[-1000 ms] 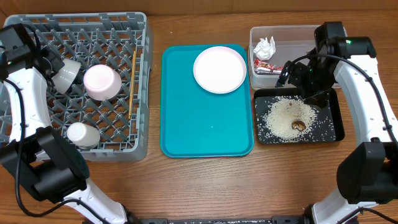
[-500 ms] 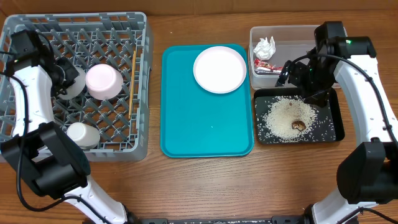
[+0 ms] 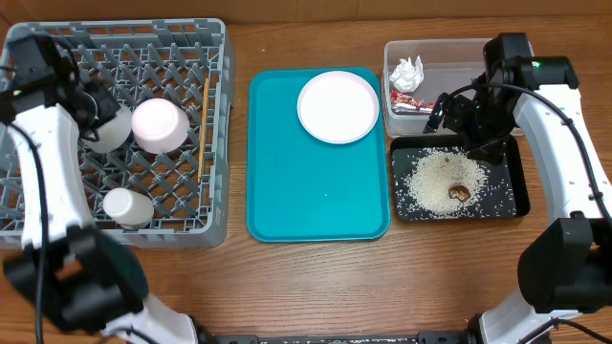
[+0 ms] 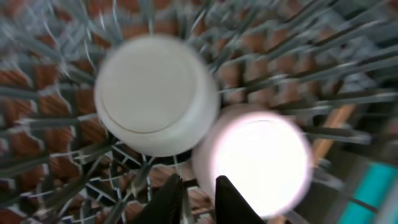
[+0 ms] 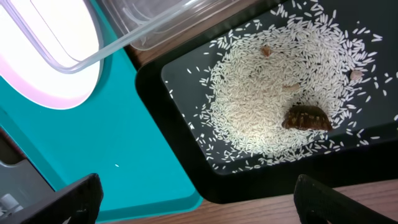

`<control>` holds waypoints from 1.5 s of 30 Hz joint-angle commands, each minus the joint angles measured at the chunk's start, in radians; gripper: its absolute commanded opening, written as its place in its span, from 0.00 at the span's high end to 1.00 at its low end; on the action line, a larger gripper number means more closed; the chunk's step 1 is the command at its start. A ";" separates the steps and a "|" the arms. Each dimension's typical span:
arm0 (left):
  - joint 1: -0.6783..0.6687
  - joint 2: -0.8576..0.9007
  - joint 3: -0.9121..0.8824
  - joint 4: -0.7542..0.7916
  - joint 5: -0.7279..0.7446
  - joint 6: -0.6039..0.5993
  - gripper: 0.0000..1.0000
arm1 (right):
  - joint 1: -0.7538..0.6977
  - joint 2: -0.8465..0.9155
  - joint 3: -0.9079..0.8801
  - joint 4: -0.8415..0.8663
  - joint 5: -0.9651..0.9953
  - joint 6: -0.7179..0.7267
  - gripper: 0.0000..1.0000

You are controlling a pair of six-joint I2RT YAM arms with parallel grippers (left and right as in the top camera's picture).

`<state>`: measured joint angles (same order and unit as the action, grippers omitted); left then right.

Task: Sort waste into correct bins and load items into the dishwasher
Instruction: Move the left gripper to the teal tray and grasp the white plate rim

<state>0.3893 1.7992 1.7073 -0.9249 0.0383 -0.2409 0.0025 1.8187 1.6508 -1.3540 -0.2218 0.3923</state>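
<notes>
The left pincer [image 4: 198,193] hangs over the grey rack [image 3: 222,172], its fingers a narrow way apart with nothing between them. Just beneath sits an upturned white bowl [image 4: 155,93], touching the pale bowl [image 4: 252,162] beside it. A small cup [image 3: 127,206] stands nearer the rack's front. The two chopsticks [image 3: 204,119] lie along its right wall, long axis running front to back. The right pincer [image 5: 196,198] is spread wide and empty above the black tray [image 5: 177,162], which holds the rice [image 5: 261,106] and the brown lump [image 5: 306,117]. The tissue [image 3: 406,71] and red wrapper [image 3: 413,103] are in the clear tub [image 3: 459,57].

What looks left to load is the round plate [image 3: 338,107], flat on the far right part of the teal tray [image 3: 306,191] in the middle of the desk [image 3: 316,287]. It lies to the left pincer's right, beyond the rack wall, and to the right pincer's left, just past the tub (being round, it offers no long axis, only a rim). The right pincer is the nearer, I judge, though the rack is on the left arm's side. No brand or writing is legible; the wrapper's print is too small
</notes>
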 commanded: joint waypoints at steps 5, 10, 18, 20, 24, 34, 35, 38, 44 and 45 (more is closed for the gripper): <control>-0.210 -0.258 0.037 -0.092 0.085 0.044 0.69 | 0.003 -0.005 0.005 0.003 -0.005 -0.004 0.00; -0.439 -0.285 0.034 -0.165 0.086 0.039 0.29 | 0.003 -0.005 0.005 0.006 -0.005 -0.004 0.01; -0.643 -0.146 -0.003 -0.175 0.085 -0.107 0.26 | 0.003 -0.005 0.005 -0.001 -0.004 -0.005 0.00; -0.657 -0.082 -0.003 -0.145 0.085 -0.148 0.27 | 0.003 -0.005 0.005 -0.005 -0.004 -0.005 0.00; -0.661 0.049 -0.003 -0.058 0.095 -0.190 0.32 | 0.003 -0.004 0.005 -0.010 -0.004 -0.005 0.00; -0.680 0.308 -0.003 0.142 0.211 -0.210 0.39 | 0.003 -0.004 0.004 -0.010 -0.003 -0.008 0.00; -0.682 0.325 -0.003 0.157 0.219 -0.217 0.41 | 0.003 -0.004 0.004 -0.008 -0.003 -0.008 0.00; -0.692 0.375 -0.003 0.193 0.221 -0.243 0.43 | 0.003 -0.004 0.004 -0.001 -0.003 -0.008 0.00; -0.701 0.431 -0.003 0.208 0.199 -0.246 0.57 | 0.003 -0.005 0.004 0.002 -0.004 -0.008 0.00; -0.701 0.433 -0.003 0.205 0.189 -0.246 0.59 | 0.003 -0.004 0.004 0.002 -0.004 -0.008 0.00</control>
<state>-0.3065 2.2127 1.7073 -0.7197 0.2356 -0.4740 0.0025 1.8187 1.6508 -1.3548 -0.2214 0.3916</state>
